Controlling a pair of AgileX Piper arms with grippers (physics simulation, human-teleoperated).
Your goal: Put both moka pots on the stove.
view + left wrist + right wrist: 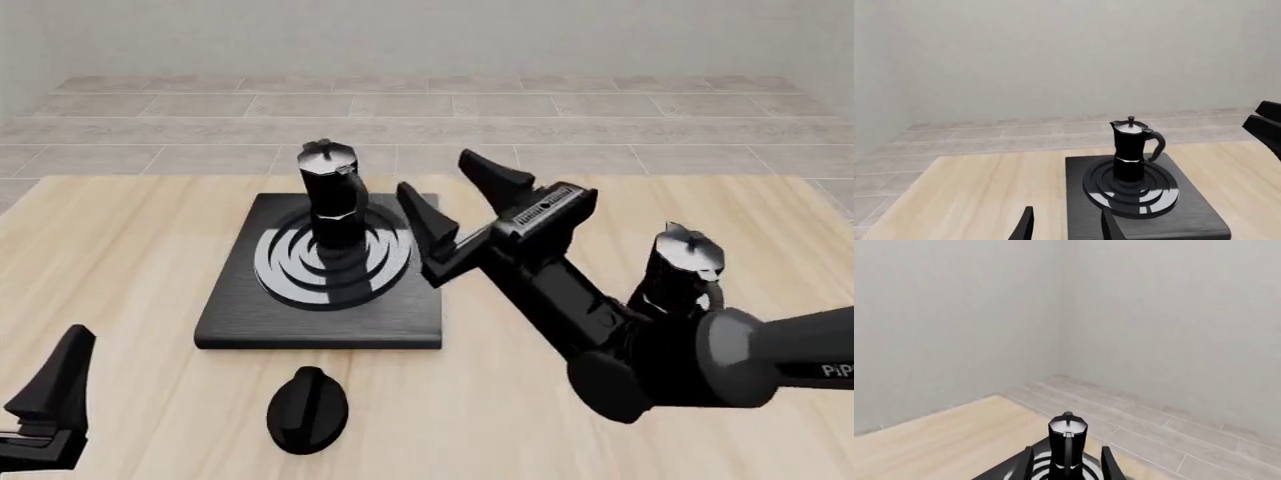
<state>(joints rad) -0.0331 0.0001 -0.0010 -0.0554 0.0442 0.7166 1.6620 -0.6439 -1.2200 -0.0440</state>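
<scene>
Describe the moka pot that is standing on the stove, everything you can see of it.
The moka pot is glossy black and faceted, narrow at the waist, with a small knob on a silvery-glinting lid and a curved side handle. It stands upright at the centre of the silver-white burner rings on the flat black stove. Nothing else touches it; the right hand is open beside it, apart.

The right arm [627, 330] crosses in front of the second pot [681, 270], hiding its base and where it meets the counter [120, 260]. The left fingers [54, 385] are cut off at the frame's bottom corner. Seen from the right wrist, the stove [1007, 471] beyond the fingers [1026, 465] runs off the lower edge, so only a sliver shows.
</scene>
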